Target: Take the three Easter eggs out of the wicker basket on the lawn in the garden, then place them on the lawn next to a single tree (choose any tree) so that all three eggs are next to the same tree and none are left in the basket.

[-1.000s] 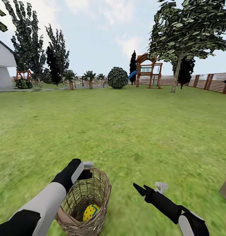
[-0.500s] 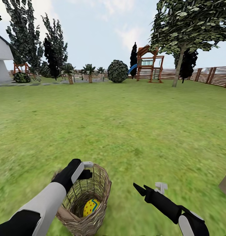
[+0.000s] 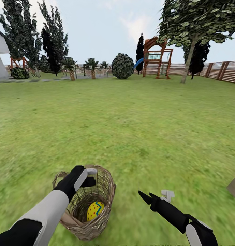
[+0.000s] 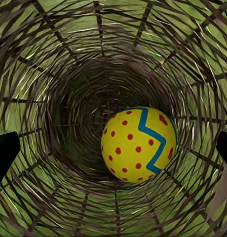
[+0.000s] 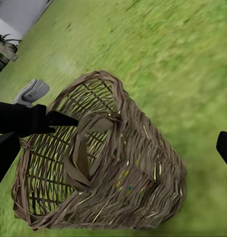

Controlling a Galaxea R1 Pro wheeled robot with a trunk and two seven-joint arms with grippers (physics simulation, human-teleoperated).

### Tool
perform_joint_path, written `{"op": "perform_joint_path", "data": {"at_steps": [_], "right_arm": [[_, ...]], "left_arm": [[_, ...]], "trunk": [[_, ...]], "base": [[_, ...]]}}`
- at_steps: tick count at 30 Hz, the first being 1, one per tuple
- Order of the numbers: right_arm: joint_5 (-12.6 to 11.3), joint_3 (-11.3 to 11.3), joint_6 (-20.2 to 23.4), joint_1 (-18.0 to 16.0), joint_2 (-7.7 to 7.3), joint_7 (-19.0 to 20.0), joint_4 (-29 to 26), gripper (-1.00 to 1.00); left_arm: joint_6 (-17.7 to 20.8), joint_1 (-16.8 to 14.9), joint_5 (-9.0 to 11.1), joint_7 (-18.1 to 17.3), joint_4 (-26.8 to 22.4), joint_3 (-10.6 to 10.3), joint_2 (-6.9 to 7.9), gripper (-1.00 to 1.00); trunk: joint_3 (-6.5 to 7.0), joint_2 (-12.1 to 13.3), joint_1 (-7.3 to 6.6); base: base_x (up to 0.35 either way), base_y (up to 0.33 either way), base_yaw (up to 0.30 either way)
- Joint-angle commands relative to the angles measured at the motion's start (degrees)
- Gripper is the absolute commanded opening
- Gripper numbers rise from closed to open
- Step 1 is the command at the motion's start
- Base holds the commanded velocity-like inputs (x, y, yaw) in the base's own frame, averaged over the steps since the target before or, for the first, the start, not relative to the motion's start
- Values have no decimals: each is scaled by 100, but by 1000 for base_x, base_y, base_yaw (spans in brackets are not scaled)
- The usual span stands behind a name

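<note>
Left gripper (image 3: 91,176) at basket (image 3: 103,218) mouth, fingers spread, holding nothing. Right gripper (image 3: 144,197) parted, empty, over lawn (image 3: 131,130) right of basket. Basket on lawn, upright. Tree (image 3: 187,63) far off by fence. One egg (image 4: 138,144) inside basket bottom. No readable writing.

The wicker basket (image 3: 86,205) has stayed upright on the lawn; the head view has tilted down.

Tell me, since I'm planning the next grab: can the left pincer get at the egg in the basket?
Probably yes. The left pincer sits open at the wicker basket rim, looking straight down at the egg, with nothing between them.
</note>
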Motion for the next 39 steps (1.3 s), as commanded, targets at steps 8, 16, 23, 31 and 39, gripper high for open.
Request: {"op": "perform_joint_path", "data": {"at_steps": [8, 16, 23, 31, 39], "right_arm": [[-36, -10, 43, -2, 3, 8, -4, 100], [-36, -8, 43, -3, 3, 8, -4, 100], [-36, -6, 43, -2, 3, 8, -3, 100], [-36, -7, 43, -4, 3, 8, -2, 100], [-36, -6, 45, -3, 3, 8, -6, 100]], "left_arm": [[6, -3, 59, 51, 106, -28, 4, 100], [1, -8, 69, 49, 232, -28, 0, 100], [2, -9, 66, 50, 241, -31, 1, 100], [2, -8, 66, 51, 244, -43, -4, 100], [-3, -8, 64, 49, 248, -45, -5, 100]], "trunk": [[-184, -14, 19], [-361, -24, 40], [-516, -34, 58], [-516, -34, 58], [-671, -43, 76]], "base": [[0, 0, 0], [0, 0, 0], [0, 0, 0], [0, 0, 0], [0, 0, 0]]}}
